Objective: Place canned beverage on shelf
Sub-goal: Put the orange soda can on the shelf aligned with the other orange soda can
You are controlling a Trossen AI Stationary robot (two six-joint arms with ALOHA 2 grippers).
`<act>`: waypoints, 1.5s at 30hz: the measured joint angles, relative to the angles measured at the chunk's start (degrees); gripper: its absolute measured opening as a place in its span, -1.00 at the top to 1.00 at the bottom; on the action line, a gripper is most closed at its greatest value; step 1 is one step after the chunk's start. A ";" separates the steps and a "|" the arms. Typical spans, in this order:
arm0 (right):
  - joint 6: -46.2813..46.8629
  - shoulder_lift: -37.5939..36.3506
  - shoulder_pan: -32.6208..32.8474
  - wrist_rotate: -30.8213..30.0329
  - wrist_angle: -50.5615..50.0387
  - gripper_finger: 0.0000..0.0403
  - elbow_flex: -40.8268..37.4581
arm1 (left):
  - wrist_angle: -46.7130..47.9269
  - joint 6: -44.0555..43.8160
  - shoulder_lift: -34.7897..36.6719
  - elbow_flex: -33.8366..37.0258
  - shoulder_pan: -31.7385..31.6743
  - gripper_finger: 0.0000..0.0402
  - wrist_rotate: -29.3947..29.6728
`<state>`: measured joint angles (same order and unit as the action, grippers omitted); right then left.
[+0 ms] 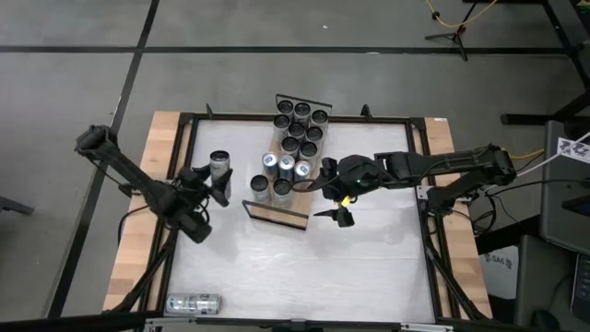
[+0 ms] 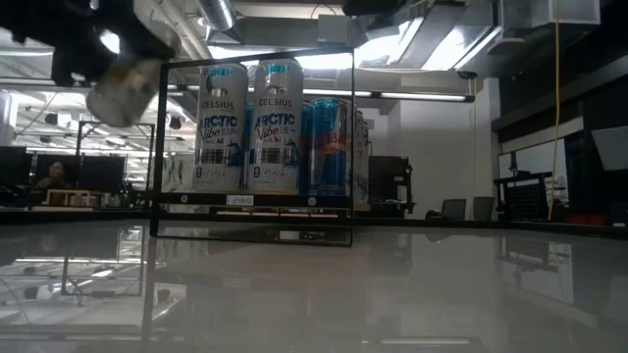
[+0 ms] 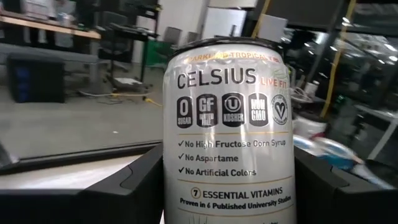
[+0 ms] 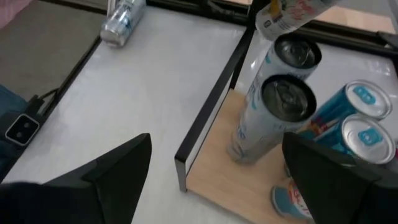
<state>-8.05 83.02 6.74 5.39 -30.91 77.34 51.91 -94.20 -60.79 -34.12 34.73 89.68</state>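
**Inspector:** Can (image 1: 218, 164) under carry is a white Celsius, pinched between the fingers of the left gripper (image 1: 214, 182) and held clear of the white tabletop (image 1: 369, 258), on the left arm's side of the shelf (image 1: 281, 210).

**Clerk:** Attitude of the can?

**Inspector:** Long axis close to upright in the high view; the low view shows it somewhat tilted, raised about level with the tops of the standing cans (image 2: 250, 123).

**Clerk:** Bearing to the shelf?

**Inspector:** Shelf lies toward the table's middle from the can, its near end rail (image 1: 275, 212) just beside the grip. The free board appears to be at that near end.

**Clerk:** Other arm?

**Inspector:** Right gripper (image 1: 343, 214) waits on the far side of the shelf, fingers spread, empty. The left arm is already loaded. In my judgement, the placement is its own.

**Clerk:** Anything else?

**Inspector:** One can lying flat (image 1: 193, 303) at the table's front edge, well apart.
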 joint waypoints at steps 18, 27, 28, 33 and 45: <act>-4.79 0.00 0.00 3.68 6.74 -0.78 0.02 | -19.34 27.61 5.68 -9.28 9.63 -0.20 -21.94; -9.15 0.48 0.04 4.72 19.12 -0.78 0.02 | -38.59 39.33 5.17 -9.28 7.21 -0.20 -40.00; -9.58 0.89 0.04 4.74 20.75 -0.78 0.02 | -39.75 39.33 4.83 -9.28 6.63 -0.20 -41.57; -9.97 2.55 0.04 7.14 28.40 -0.78 0.07 | -44.22 39.60 1.67 -9.28 3.78 -0.20 -47.55; -2.11 7.77 0.02 15.99 32.76 -0.78 0.02 | -61.05 52.84 -8.64 -9.28 -0.66 -0.20 -58.57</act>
<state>-10.16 90.79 6.76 21.37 1.85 77.36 -9.14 -41.36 -69.43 -43.40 34.07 31.11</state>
